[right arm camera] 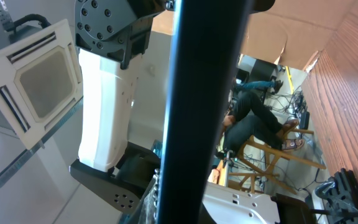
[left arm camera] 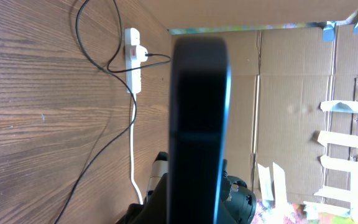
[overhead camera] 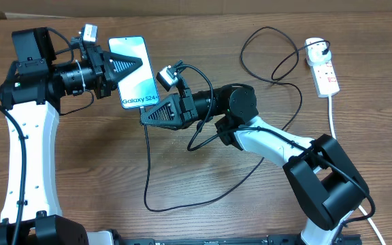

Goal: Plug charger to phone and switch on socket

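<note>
The phone (left arm camera: 199,124) was seen edge-on and very close in both wrist views, as a dark bar. From overhead it was found near the far edge of the tabletop (overhead camera: 216,27), left of the middle, with its screen turned upward. Its long axis was laid from the far edge toward the near edge, slightly slanted, and its lower end was pointed at the right hand (overhead camera: 147,116).

The left hand (overhead camera: 138,64) was closed on the phone, with one finger laid across the screen. The right hand was closed too, seemingly on the connector end of the charger (overhead camera: 146,170), whose cable was led out from under it. The tip itself was hidden.

The step in hand was judged to be the plugging of the connector into the phone. Whether it was seated could not be told. The tip would need to be lined up with the phone's long axis and pushed in straight.

The socket (overhead camera: 327,76) lay near the far right corner, and the white plug adapter (overhead camera: 316,46) was already set in it. Its switch was judged to be the remaining step.
</note>
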Tool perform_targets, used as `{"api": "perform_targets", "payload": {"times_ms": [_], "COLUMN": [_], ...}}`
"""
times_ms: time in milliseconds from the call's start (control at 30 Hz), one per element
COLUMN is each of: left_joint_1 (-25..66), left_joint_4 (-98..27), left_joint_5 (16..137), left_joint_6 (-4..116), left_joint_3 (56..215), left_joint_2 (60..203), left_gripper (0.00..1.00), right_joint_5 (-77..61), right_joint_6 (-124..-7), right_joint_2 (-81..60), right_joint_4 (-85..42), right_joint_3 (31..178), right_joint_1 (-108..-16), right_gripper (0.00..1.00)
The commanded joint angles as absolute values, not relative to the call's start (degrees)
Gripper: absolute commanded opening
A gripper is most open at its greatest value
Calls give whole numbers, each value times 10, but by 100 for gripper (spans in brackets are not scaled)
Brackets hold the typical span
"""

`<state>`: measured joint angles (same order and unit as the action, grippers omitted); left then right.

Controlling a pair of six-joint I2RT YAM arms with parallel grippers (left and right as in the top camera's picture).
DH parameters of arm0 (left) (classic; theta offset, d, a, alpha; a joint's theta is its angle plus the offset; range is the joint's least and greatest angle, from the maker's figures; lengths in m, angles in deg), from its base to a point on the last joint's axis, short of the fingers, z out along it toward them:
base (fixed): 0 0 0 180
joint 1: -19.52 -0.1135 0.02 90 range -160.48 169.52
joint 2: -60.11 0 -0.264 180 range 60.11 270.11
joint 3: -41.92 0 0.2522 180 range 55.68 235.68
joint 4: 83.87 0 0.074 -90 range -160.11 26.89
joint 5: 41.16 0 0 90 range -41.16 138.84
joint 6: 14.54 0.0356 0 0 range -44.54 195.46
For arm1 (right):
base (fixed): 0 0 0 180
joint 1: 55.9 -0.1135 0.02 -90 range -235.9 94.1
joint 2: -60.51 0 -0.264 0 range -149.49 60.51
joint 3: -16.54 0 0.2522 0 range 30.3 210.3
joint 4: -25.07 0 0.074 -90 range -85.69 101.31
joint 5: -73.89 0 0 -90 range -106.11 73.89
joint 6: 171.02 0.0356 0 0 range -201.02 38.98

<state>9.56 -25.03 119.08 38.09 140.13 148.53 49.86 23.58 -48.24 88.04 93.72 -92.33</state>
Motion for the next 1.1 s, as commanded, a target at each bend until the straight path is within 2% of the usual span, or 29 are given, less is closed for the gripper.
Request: {"api": "perform_targets", "payload": {"times_ms": [0, 133, 167, 333, 467, 833, 1067], "left_joint_1": [111, 111, 111, 111, 111, 97, 96], "left_joint_4": [-240, -240, -240, -242, -246, -267, -265], "left_joint_5": [1241, 1241, 1241, 1232, 1213, 1155, 1093], "left_joint_6": [378, 378, 378, 382, 387, 390, 437], "left_joint_3": [1406, 1406, 1406, 1406, 1406, 1406, 1406], "left_joint_2": [1479, 1479, 1479, 1479, 1479, 1479, 1479], "left_gripper": [4, 4, 4, 4, 4, 4, 4], "right_joint_5": [431, 437, 439, 446, 450, 464, 506], "right_joint_6": [240, 240, 240, 240, 240, 223, 110], "right_joint_2": [-469, -469, -469, -469, -469, -469, -469], "right_joint_4": [873, 873, 873, 873, 873, 845, 643], "right_joint_3": [941, 941, 941, 941, 941, 941, 941], "right_joint_1": [-918, -918, -918, -918, -918, -912, -883], "right_gripper": [4, 6, 11, 51, 66, 72, 74]}}
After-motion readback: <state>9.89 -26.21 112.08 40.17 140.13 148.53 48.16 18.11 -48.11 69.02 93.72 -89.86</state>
